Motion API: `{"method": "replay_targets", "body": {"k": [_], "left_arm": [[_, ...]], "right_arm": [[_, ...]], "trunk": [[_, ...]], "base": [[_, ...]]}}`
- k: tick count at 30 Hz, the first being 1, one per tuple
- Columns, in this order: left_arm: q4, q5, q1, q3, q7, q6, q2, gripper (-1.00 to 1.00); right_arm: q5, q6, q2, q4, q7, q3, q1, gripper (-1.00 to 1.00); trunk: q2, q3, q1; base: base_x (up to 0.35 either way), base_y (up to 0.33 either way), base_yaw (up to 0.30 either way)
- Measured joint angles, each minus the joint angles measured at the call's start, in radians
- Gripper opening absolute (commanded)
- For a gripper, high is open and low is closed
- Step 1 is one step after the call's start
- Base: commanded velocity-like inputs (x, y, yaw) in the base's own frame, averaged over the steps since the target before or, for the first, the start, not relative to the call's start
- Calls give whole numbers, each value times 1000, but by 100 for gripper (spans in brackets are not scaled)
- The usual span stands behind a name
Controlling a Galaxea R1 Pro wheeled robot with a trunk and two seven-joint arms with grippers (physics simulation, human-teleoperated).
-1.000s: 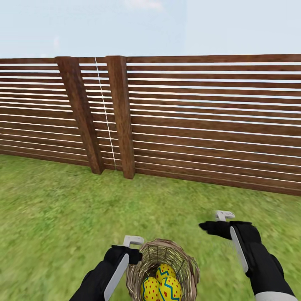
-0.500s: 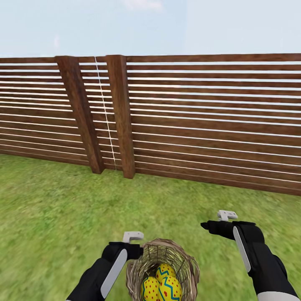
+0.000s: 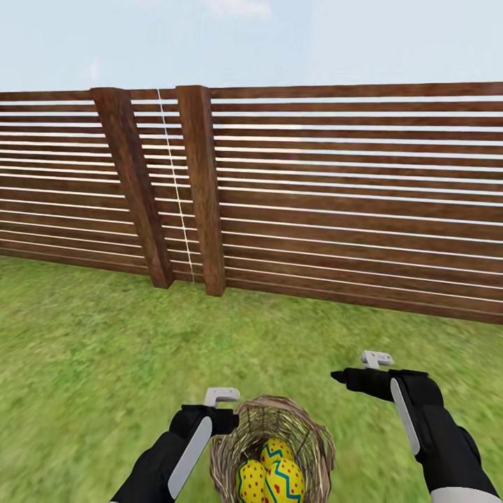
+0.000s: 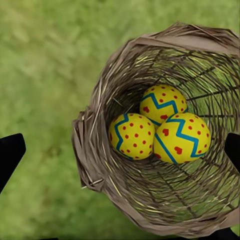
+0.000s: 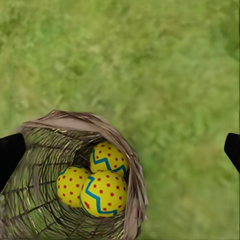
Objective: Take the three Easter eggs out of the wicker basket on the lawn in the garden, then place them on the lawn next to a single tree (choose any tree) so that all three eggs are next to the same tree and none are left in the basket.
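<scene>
While the three Easter eggs (image 4: 160, 127) stay in the wicker basket (image 4: 107, 92), both pincers hover spread apart, barely shifted.

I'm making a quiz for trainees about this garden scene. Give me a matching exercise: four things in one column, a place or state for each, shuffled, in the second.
Things:
1. eggs
2. basket
3. left gripper
4. right gripper

Places or states:
A. over bare grass, beside the basket
B. on the lawn, between the two arms
C. at the basket's rim
D. all three inside the basket

Pairs: 1-D, 2-B, 3-C, 4-A
</scene>
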Motion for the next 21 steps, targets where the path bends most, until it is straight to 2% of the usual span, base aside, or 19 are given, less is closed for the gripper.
{"method": "replay_targets", "body": {"k": [3,6,16,19,21], "left_arm": [[0,0,0,2,0,-1,1,100],[0,0,0,2,0,-1,1,100],[6,0,1,2,0,-16,1,100],[2,-1,12,12,1,-23,6,100],[1,-1,15,7,1,-23,7,100]], "right_arm": [[0,0,0,0,65,-22,0,100],[1,1,0,2,100,-38,0,100],[2,2,1,2,109,-44,0,100],[6,-6,-16,8,126,-61,-1,100],[3,-5,-7,7,137,-72,-2,100]], "trunk": [[-21,-9,12],[-42,-19,23],[-112,-50,61],[-112,-50,61],[-112,-50,61]], "base": [[0,0,0],[0,0,0],[0,0,0],[0,0,0],[0,0,0]]}}
